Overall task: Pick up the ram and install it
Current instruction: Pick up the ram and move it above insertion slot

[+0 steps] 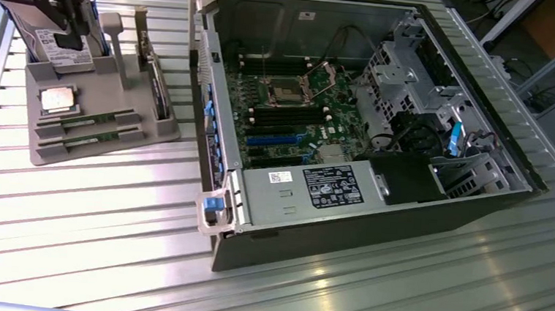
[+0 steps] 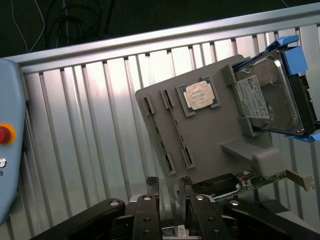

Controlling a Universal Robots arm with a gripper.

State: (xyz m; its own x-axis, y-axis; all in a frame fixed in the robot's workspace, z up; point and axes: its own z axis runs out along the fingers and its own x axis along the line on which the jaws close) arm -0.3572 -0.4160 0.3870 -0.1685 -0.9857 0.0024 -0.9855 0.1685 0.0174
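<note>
Two green ram sticks [image 1: 89, 122] lie in slots at the front of a grey holder tray [image 1: 152, 128], beside a square silver CPU [image 1: 56, 100]. In the wrist view the same sticks [image 2: 157, 132] appear edge-on in the tray [image 2: 210, 140]. My gripper [image 1: 64, 34] hangs near the ram end of the tray, well above the ram. Its dark fingertips [image 2: 152, 184] stand apart with nothing between them, so the gripper [image 2: 169, 183] is open. The open computer case [image 1: 225, 196] shows the motherboard's dark memory slots [image 1: 282, 116].
A hard drive in a blue bracket [image 2: 265, 95] and an expansion card [image 2: 250, 180] stand in the tray. A light blue box with a red button [image 2: 5, 134] sits on the ribbed metal table [image 1: 97, 216]. The case holds a power supply [image 1: 304, 190] and cables.
</note>
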